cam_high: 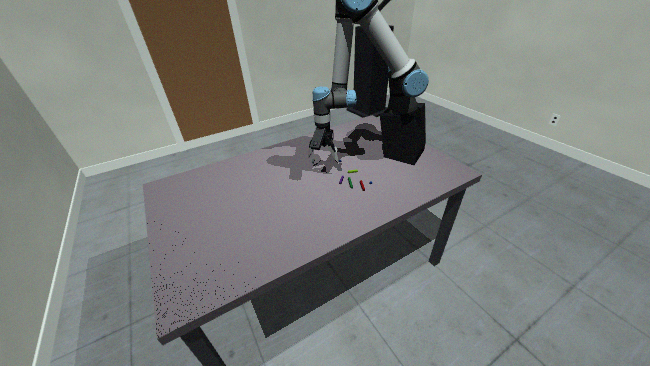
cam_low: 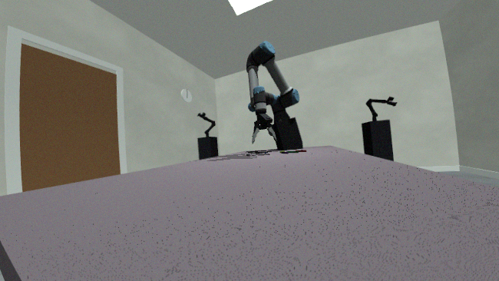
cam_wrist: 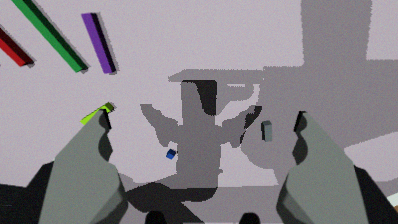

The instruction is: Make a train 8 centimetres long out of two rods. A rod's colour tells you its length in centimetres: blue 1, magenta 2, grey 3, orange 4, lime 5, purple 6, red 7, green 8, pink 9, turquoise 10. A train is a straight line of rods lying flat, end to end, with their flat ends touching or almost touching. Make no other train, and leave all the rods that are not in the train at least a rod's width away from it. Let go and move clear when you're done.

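1. Wrist view shows your gripper (cam_wrist: 200,122) spread wide and holding nothing, hanging above the table (cam_high: 250,240).
2. Below it lie a grey rod (cam_wrist: 267,131) towards the right finger and a small blue rod (cam_wrist: 171,154) nearer the middle; a lime rod (cam_wrist: 96,115) peeks out at the left fingertip.
3. Red (cam_wrist: 14,47), green (cam_wrist: 50,35) and purple (cam_wrist: 98,43) rods lie further off, apart from each other.
4. You appear to be choosing a first pick; no train exists yet.
5. Grey plus lime makes eight, so centre over the grey rod, line the fingers across it, then descend.
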`<state>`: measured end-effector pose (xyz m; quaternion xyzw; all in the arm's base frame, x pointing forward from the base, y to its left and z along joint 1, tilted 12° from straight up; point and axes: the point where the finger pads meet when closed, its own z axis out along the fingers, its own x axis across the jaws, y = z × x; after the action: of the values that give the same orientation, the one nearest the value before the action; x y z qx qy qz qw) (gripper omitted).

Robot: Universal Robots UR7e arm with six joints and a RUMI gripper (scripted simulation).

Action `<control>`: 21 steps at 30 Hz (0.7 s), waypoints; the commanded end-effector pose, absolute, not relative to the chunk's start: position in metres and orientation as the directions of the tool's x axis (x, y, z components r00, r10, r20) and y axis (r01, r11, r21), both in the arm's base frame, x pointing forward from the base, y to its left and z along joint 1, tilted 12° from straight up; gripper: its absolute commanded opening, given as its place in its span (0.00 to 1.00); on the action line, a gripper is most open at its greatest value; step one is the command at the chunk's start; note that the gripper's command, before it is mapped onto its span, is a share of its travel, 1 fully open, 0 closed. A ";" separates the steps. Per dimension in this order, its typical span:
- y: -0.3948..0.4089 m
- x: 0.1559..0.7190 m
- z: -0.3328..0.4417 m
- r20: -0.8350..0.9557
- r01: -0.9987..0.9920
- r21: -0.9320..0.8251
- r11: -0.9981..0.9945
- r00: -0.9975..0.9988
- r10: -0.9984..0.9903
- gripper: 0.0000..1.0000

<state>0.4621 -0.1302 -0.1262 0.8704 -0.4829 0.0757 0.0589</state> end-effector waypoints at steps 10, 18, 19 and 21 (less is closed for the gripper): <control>-0.112 0.461 -0.129 0.188 -0.994 -0.055 -0.094 0.082 -0.979 1.00; -0.104 0.458 -0.130 0.172 -0.987 -0.096 0.125 -0.141 -0.975 1.00; -0.103 0.458 -0.131 0.168 -0.982 -0.101 0.158 -0.173 -0.970 1.00; -0.100 0.457 -0.131 0.161 -0.968 -0.113 0.222 -0.239 -0.958 1.00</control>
<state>0.4578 -0.1049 -0.1307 0.6676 -0.7383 0.0906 0.0311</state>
